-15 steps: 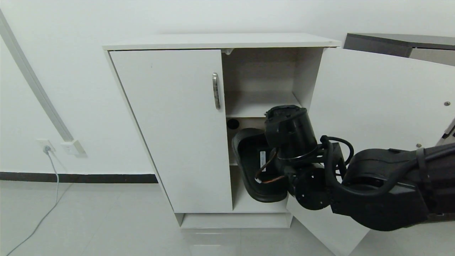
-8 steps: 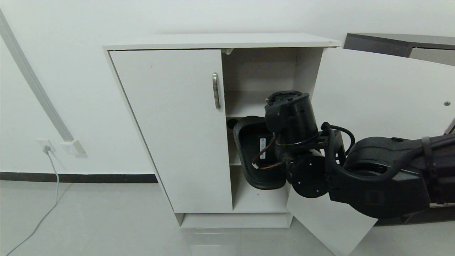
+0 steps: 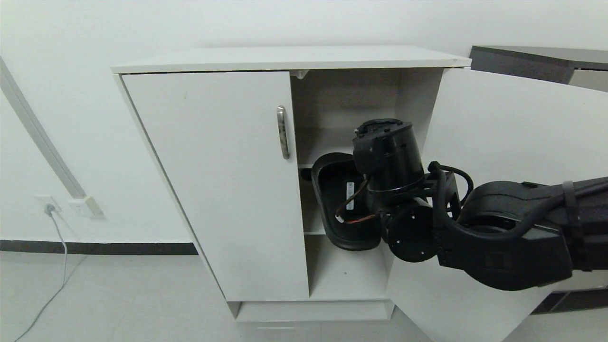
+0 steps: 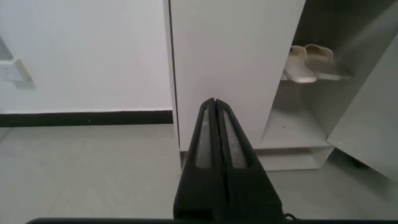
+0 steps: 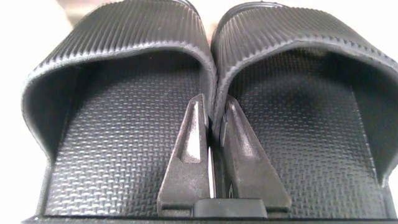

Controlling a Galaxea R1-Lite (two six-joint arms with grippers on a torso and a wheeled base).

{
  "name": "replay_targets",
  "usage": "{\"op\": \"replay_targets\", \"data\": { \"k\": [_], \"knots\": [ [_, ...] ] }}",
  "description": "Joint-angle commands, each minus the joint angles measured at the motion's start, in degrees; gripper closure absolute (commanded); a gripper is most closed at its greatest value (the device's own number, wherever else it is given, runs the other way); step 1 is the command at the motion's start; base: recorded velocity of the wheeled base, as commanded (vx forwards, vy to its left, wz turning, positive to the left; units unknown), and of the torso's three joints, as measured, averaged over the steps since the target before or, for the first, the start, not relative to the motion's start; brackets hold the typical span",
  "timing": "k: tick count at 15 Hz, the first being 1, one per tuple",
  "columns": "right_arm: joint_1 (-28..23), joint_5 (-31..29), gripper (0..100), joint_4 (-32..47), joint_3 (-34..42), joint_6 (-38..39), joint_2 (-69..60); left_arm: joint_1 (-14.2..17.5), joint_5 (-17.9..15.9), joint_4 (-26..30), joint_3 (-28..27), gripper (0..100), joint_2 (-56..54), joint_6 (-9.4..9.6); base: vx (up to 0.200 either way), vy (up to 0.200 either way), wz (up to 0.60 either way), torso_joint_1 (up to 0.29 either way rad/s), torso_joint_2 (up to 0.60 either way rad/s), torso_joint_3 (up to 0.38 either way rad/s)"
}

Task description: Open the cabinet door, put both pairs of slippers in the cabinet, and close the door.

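The white cabinet [image 3: 285, 56] stands with its right door [image 3: 503, 142] swung open and its left door [image 3: 218, 190] shut. My right arm holds a pair of black slippers [image 3: 339, 199] sole-outward in the opening, at the height of the middle shelf. In the right wrist view my right gripper [image 5: 213, 121] is shut on the touching inner edges of the two black slippers [image 5: 124, 118]. A pair of beige slippers [image 4: 309, 62] lies on a shelf inside the cabinet [image 4: 236, 68]. My left gripper [image 4: 214, 106] is shut and empty, low in front of the left door.
A metal handle [image 3: 282, 132] runs down the left door's edge. A wall socket with a grey cable [image 3: 50, 211] sits at the left. A dark counter [image 3: 536, 59] stands behind the open door. Grey floor [image 4: 87, 168] spreads before the cabinet.
My right arm has brought the black slippers nearer to the cabinet. The head camera has moved nearer, so the cabinet looks larger.
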State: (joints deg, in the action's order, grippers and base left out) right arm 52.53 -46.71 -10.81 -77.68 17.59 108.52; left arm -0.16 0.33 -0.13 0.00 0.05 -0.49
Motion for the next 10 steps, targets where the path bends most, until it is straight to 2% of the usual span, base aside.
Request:
{"op": "replay_targets", "data": {
  "k": [1, 5, 9, 10],
  "knots": [
    [-0.06, 0.04, 100, -0.09, -0.19, -0.01, 0.38, -0.02, 0.02, -0.04, 0.0, 100, 0.04, -0.04, 0.2, 0.0, 0.0, 0.002, 0.01, 0.002],
    [-0.15, 0.04, 100, -0.09, -0.1, -0.01, 0.64, -0.02, 0.11, -0.04, 0.0, 100, 0.04, -0.04, 0.2, 0.0, 0.0, 0.001, 0.0, 0.0],
    [-2.17, 0.57, 100, -0.35, -2.48, -0.01, 3.19, -0.02, 0.11, -0.04, 0.0, 100, 0.04, -0.04, 0.0, 0.0, 0.0, 0.0, 0.0, 0.0],
    [-3.75, 0.84, 100, 0.0, -6.26, -0.36, 5.65, -0.02, 0.11, -0.04, 0.0, 100, 0.04, -0.13, 0.0, 0.0, 0.0, 0.0, 0.0, 0.0]
  ]
}}
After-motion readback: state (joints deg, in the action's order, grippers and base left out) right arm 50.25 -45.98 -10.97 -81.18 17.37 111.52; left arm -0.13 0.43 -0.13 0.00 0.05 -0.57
